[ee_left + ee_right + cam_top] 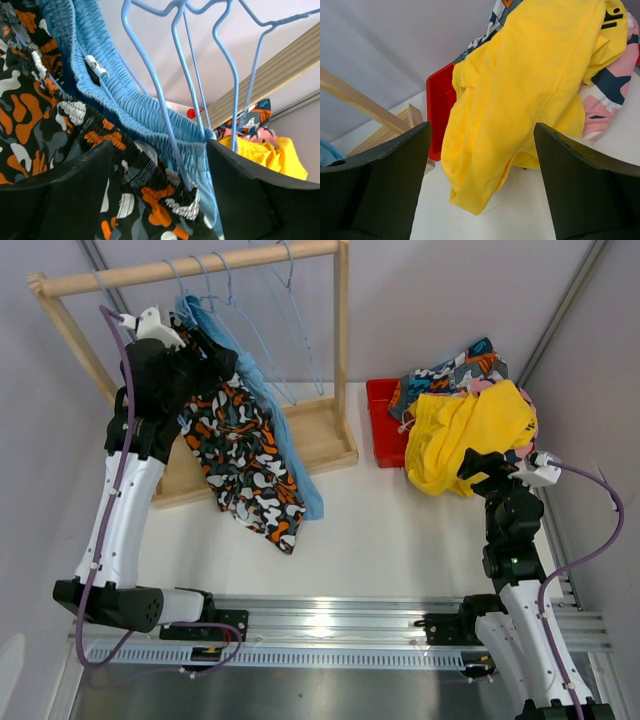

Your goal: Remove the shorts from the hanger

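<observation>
Left jaws are spread wide up at the rack, straddling the waistband of the camo shorts. The light blue shorts are just behind, and both hang downward. Right jaws are also apart, over by the yellow shorts on the red bin, so the left arm is way closer.

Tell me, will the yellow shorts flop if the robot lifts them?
Probably flop: the yellow shorts sag in soft folds over the red bin. Thin cloth, so likely light. They might tug the pink patterned shorts beside them.
</observation>
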Controlling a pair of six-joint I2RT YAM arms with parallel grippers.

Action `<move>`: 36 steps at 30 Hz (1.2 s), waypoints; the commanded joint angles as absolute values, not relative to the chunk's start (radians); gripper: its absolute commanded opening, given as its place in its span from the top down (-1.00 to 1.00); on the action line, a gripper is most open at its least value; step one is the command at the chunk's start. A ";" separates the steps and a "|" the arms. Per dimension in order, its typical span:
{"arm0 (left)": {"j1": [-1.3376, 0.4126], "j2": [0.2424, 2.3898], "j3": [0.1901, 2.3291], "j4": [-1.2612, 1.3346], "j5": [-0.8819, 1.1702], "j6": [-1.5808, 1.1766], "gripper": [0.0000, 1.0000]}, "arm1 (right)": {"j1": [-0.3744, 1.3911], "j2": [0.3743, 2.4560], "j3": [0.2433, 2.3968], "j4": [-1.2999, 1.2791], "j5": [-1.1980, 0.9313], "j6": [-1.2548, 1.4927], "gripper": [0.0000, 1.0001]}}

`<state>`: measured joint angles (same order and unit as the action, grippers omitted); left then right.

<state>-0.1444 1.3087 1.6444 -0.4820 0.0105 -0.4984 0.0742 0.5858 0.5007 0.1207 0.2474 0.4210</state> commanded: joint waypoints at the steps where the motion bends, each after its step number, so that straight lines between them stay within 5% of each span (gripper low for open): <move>1: -0.135 1.325 1.697 -0.416 0.029 -0.515 -0.55 | 0.072 0.584 0.496 0.164 0.256 0.408 -0.78; 12: -0.132 1.353 1.732 -0.428 0.009 -0.488 1.00 | 0.064 0.591 0.485 0.173 0.242 0.406 -0.77; 26: -0.129 1.313 2.250 -0.799 0.115 -0.314 1.00 | 0.087 0.589 0.528 0.207 0.183 0.446 -0.75; 36: -0.130 0.843 1.685 -0.784 0.348 -0.347 1.00 | 0.221 0.649 0.748 0.178 -0.167 0.414 -0.77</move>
<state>-0.1349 0.9298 1.7763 -0.8135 0.2272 -0.3573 0.1802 0.6403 0.6342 0.1448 0.0216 0.4324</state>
